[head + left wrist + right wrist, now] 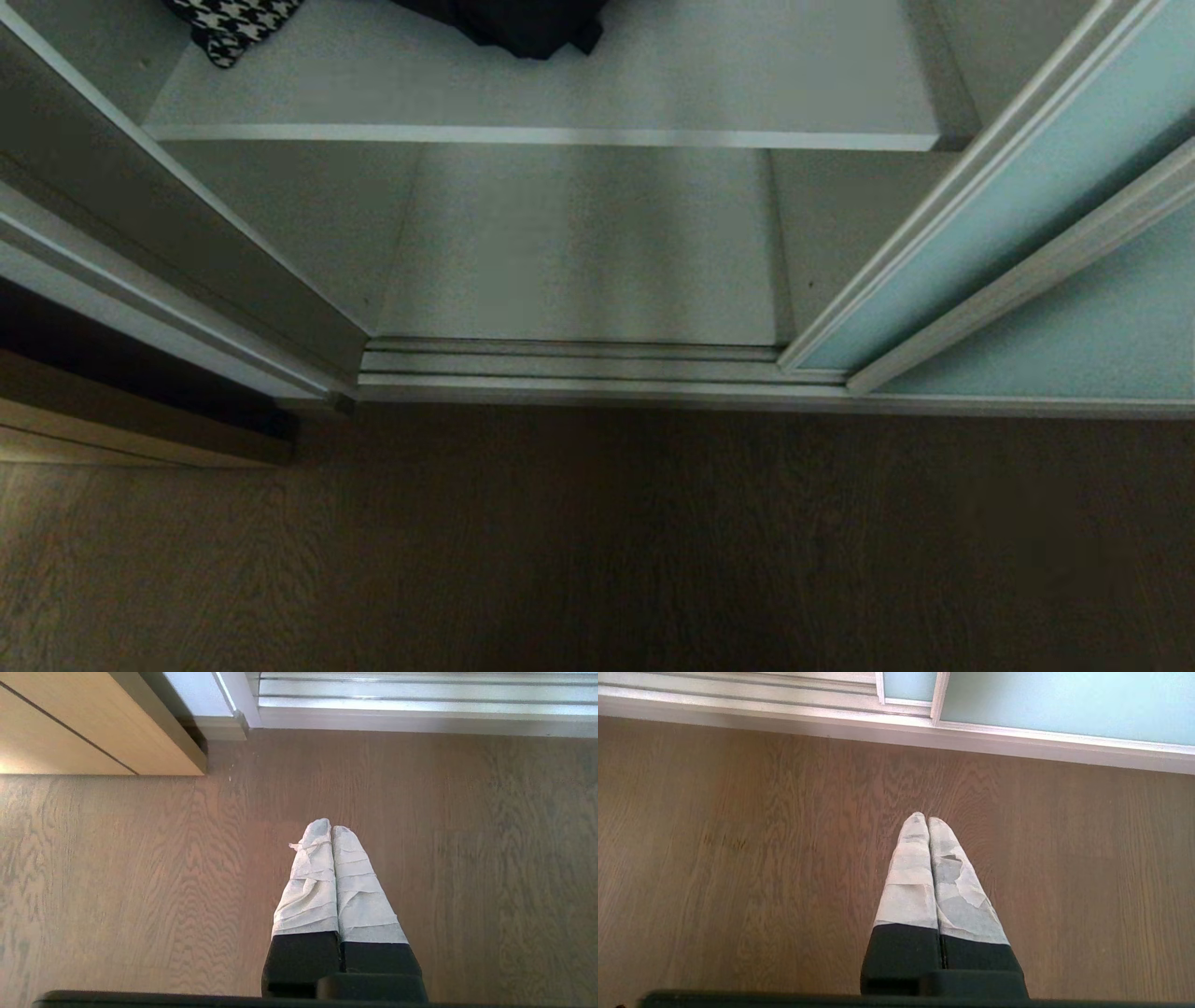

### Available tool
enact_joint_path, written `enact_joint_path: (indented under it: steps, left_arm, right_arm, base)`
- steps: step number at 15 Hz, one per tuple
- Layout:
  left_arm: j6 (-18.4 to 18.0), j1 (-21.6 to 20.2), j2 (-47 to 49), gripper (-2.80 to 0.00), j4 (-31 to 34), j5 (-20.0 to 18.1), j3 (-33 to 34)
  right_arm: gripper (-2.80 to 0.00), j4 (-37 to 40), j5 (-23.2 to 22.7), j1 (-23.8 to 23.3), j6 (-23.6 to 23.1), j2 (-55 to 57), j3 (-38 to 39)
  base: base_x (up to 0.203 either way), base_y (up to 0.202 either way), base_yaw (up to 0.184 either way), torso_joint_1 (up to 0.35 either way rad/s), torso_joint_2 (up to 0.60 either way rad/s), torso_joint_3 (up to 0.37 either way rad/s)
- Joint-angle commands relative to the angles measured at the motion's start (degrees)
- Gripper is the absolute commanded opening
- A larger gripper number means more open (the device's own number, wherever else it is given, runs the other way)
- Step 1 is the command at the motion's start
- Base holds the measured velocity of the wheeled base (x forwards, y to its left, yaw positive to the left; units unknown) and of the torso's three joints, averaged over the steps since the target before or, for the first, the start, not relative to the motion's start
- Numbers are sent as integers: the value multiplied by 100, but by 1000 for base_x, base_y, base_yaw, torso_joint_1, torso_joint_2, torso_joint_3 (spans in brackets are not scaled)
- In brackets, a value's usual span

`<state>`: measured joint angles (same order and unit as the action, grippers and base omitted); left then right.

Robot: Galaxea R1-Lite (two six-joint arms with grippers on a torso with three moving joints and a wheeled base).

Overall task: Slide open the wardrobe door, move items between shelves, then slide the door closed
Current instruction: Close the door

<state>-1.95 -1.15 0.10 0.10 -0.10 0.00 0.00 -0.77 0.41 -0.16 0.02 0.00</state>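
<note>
My left pincer [331, 828] pressed shut, empty, hanging over brown wood-grain floor [140, 882]; right pincer [923, 819] same, both parked.

Frosted pale blue-green glass sliding door [1018, 215] already slid aside, ahead and right of right pincer; long axis upright.

Black textured garment [523, 23] lies on pale grey-white upper shelf [560, 93], well ahead, above both pincers; lower shelf [579, 252] bare.

Step judged: garment not yet being moved. Next: raise arm, open pincer, reach garment.
</note>
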Motion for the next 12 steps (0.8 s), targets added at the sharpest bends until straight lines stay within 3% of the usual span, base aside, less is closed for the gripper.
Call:
enact_joint_path:
  steps: [1, 12]
  left_arm:
    - [2, 0, 8, -280, -1, 1, 0]
    - [2, 0, 8, -280, -1, 1, 0]
  right_arm:
    - [-280, 0, -2, 2, -2, -20, 0]
    - [-280, -9, -11, 11, -20, -11, 0]
  base:
    - [0, 0, 0, 0, 0, 0]
    - [0, 0, 0, 0, 0, 0]
